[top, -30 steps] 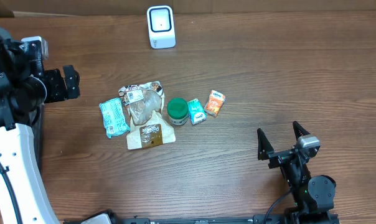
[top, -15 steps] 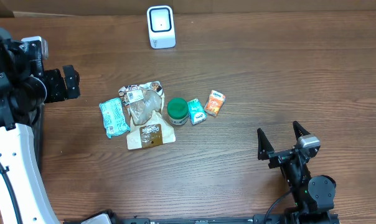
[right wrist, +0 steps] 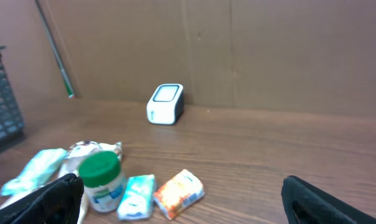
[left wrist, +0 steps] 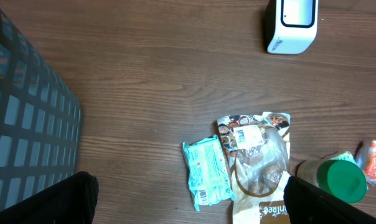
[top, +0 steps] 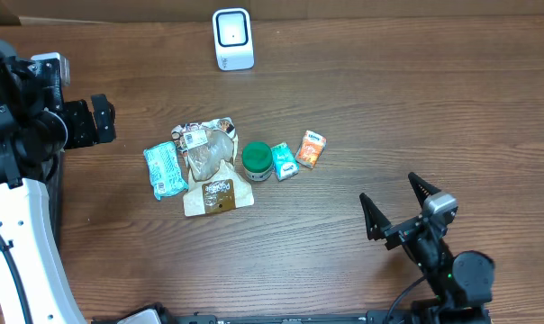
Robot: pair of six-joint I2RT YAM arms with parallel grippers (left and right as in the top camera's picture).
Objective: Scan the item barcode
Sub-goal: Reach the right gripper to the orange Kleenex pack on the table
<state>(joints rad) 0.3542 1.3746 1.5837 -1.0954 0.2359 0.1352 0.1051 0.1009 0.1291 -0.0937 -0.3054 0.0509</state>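
Note:
A white barcode scanner (top: 233,38) stands at the back of the table, also seen in the left wrist view (left wrist: 291,25) and the right wrist view (right wrist: 165,104). Several items lie in a cluster mid-table: a teal packet (top: 165,169), a clear bag with a brown label (top: 213,166), a green-lidded jar (top: 257,159), a small teal packet (top: 284,161) and an orange packet (top: 311,148). My left gripper (top: 90,121) hangs open to the left of the cluster, holding nothing. My right gripper (top: 390,191) is open and empty at the front right, facing the orange packet (right wrist: 178,193).
A dark mesh basket (left wrist: 26,124) sits at the left edge beside the left arm. A cardboard wall (right wrist: 269,50) runs behind the scanner. Bare wood lies between the right gripper and the items.
My right gripper has swung a little to the left, turning toward the cluster of items. The left arm and the items have not moved.

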